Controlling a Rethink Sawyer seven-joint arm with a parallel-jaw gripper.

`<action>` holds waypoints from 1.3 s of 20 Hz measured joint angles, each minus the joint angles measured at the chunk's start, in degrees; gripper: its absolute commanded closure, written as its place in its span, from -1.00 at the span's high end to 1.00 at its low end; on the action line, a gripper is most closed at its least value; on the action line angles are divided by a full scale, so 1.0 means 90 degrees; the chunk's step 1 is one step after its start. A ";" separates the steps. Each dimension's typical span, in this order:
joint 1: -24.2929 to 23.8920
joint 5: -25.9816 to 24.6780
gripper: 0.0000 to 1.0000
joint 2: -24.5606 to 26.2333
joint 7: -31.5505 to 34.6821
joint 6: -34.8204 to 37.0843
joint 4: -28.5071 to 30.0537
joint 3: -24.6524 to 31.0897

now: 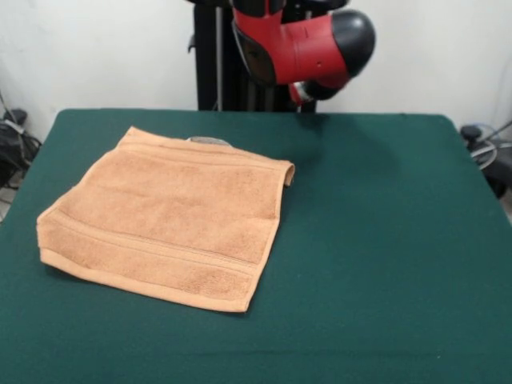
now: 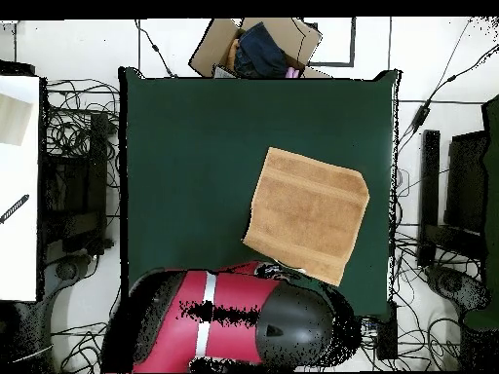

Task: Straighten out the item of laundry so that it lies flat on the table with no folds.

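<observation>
Fingers cannot be judged from either view: only the bulky red and black arm shows, drawn back at the far edge, so whether they are spread or pressed together I cannot tell.

Nearest the front camera, the towel lies on the green surface, its near hem and woven band looking smooth and fully supported. It sits toward the left in that view, well inside the edges. Further back, the far right corner curls up slightly, and something pale, perhaps a tag or a tucked layer, peeks out at the far hem. Overhead, the towel reads as a skewed rectangle with one corner cut short, so a fold may remain there.

The main risk, as I judge it, is a pinch taken too deep at that curled corner, catching two layers and dragging the whole cloth rather than opening the fold. A pull toward the far edge could also bunch the flat part, or slide the towel under the arm, which the overhead view shows just beside that hem.
</observation>
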 measured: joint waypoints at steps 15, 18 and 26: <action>0.0226 0.0195 1.00 0.0582 0.0000 0.0711 -0.0722 0.0004; 0.0245 0.0203 1.00 0.0719 0.0000 0.0917 -0.0863 0.0005; 0.0361 0.0203 1.00 0.0892 0.0001 0.1397 -0.1129 0.0004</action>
